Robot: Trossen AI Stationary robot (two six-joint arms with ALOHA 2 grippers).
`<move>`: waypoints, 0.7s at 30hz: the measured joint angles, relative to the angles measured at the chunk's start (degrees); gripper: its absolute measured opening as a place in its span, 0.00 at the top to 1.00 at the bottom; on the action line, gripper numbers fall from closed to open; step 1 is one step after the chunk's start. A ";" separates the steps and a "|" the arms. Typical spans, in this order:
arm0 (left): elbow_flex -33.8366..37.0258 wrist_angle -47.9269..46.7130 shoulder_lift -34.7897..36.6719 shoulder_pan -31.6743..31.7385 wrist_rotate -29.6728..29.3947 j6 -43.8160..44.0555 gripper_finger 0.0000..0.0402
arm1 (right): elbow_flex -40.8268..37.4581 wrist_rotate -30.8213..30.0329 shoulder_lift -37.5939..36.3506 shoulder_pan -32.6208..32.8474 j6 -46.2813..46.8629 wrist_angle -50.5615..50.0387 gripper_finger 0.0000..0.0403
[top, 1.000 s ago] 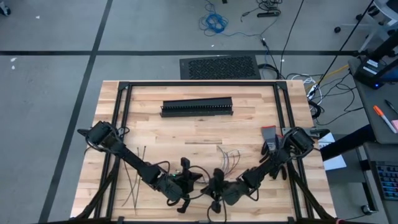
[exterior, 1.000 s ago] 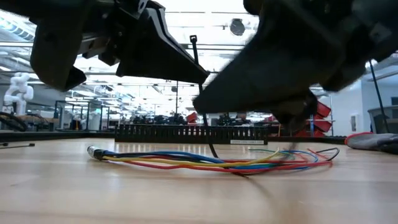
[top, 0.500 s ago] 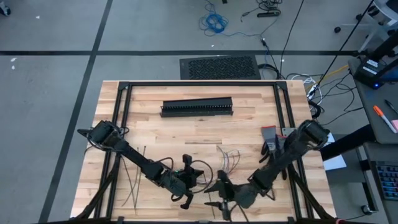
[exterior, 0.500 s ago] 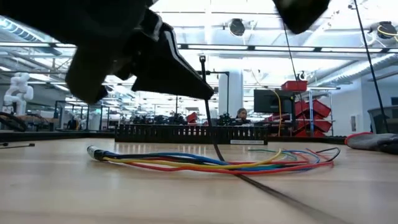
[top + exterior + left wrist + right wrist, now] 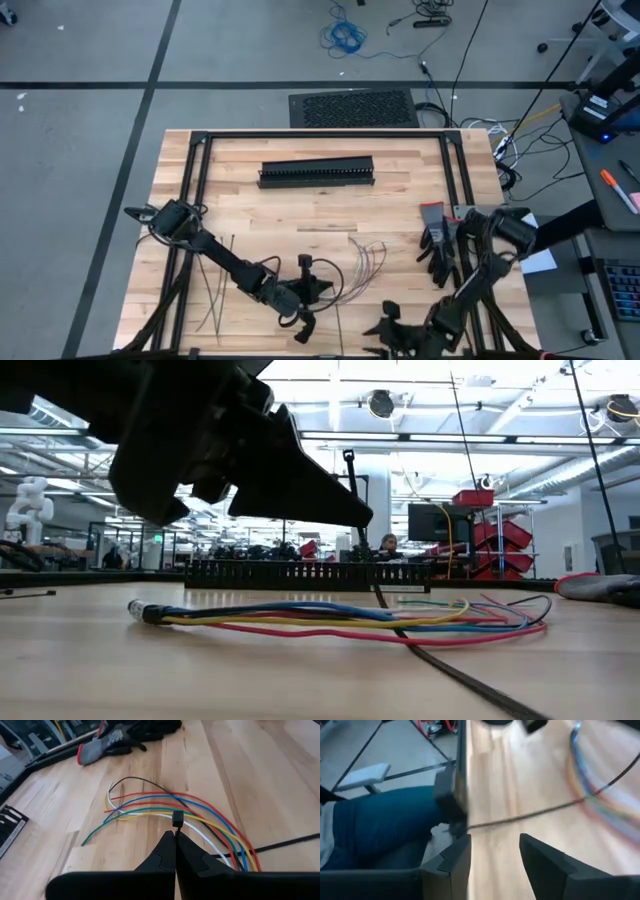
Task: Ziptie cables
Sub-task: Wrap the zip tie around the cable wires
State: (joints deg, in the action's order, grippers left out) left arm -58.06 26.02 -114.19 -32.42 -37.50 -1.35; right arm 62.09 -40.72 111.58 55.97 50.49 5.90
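Thin flexible cables point(image 5: 165, 810): red, blue, green, yellow, white, one black. Slim plastic ziptie point(image 5: 178, 818): black. Pale planked wooden tabletop point(image 5: 400, 200): light tan, striped grain. Slotted plastic duct point(image 5: 317, 173): black. Fabric glove point(image 5: 107, 742): grey, red cuff.

Grey floor point(image 5: 90, 120) with dark seams, blue cable coil point(image 5: 345, 38) (loose), bright ceiling lights point(image 5: 330, 370), red bins point(image 5: 480, 530).

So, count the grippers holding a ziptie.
1: the left gripper, shut on a ziptie just above the cables. The right gripper, open at the table's near edge, holds nothing.
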 joint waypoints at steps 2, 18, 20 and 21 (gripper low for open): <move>0.00 0.10 0.00 0.02 0.42 0.94 1.00 | 0.98 -0.23 2.78 0.82 1.77 -0.19 0.60; 0.02 -0.81 0.02 -0.39 1.23 5.62 1.00 | 24.06 -8.04 22.00 1.61 1.35 -16.80 0.60; 0.02 -0.91 0.02 -0.33 1.23 6.09 1.00 | 24.27 -10.09 22.13 1.67 -0.54 -17.91 0.60; 0.02 -1.03 0.02 -0.33 1.24 6.57 1.00 | 24.24 -10.54 22.13 1.64 -1.77 -18.26 0.60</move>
State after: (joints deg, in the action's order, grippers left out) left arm -58.04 24.98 -114.17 -32.75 -36.26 5.22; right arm 86.32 -51.25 133.71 57.60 48.73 -12.36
